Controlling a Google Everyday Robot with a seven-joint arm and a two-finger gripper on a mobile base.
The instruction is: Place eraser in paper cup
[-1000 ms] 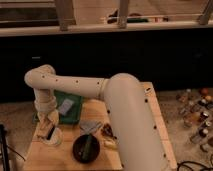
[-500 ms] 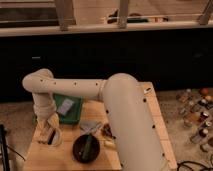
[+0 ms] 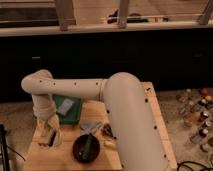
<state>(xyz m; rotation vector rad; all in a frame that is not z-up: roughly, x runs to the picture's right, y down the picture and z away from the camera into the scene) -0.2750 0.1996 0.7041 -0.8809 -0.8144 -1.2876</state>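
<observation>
My gripper (image 3: pixel 48 134) hangs low over the near left corner of the wooden table (image 3: pixel 155 112), pointing down at a slant from the bent wrist of the arm (image 3: pixel 120 107). It sits right at the paper cup (image 3: pixel 50 139), which shows only as a pale shape around and below the gripper's tip; I cannot make out the cup's rim clearly. Whether the gripper is wide or closed, I cannot tell from here, and I cannot see the eraser at all: it may be tucked under the gripper or inside the cup, but nothing visible settles that.

At two o'clock from the gripper lies a green tray (image 3: pixel 70 112), partly covered by the arm, with a flat grey pad (image 3: pixel 65 106) resting on it. At four o'clock stands a dark round bowl (image 3: pixel 86 148) with something lying in it that I cannot identify. Between bowl and tray sits a small greyish object (image 3: pixel 90 127), also unclear. The arm's thick white link hides much of the table's right half.
</observation>
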